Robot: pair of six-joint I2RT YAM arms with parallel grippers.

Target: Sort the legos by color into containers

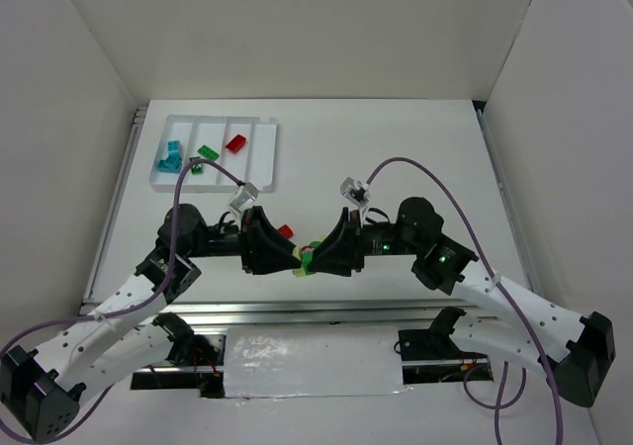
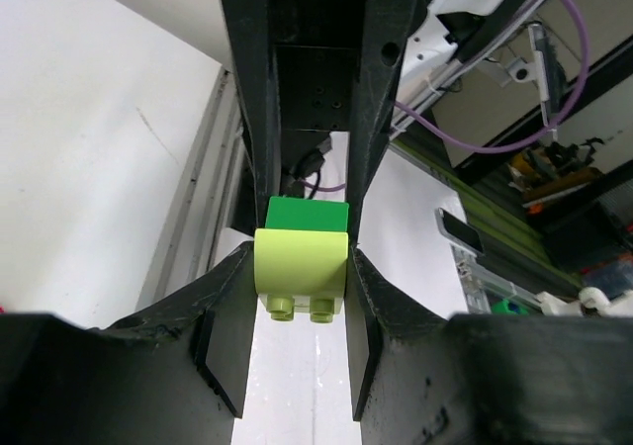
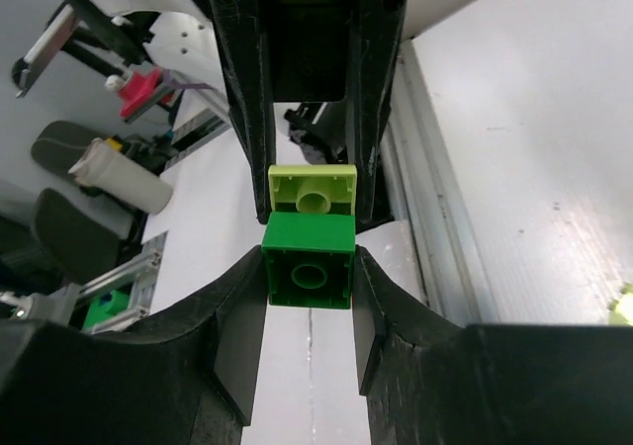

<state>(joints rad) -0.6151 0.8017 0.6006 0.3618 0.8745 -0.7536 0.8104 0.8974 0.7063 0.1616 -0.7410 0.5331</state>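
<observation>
Where both arms meet, the left gripper [image 1: 294,257] pinches a yellow-green brick [image 2: 301,267] — the right gripper [image 1: 316,255] clamps the green brick [image 3: 308,259] joined to it.

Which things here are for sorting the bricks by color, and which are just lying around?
For the job:
white tray
teal brick and red brick in it
loose red brick on the table
yellow-green brick joined to green brick

Just lying around:
purple cables
silver sheet
</observation>
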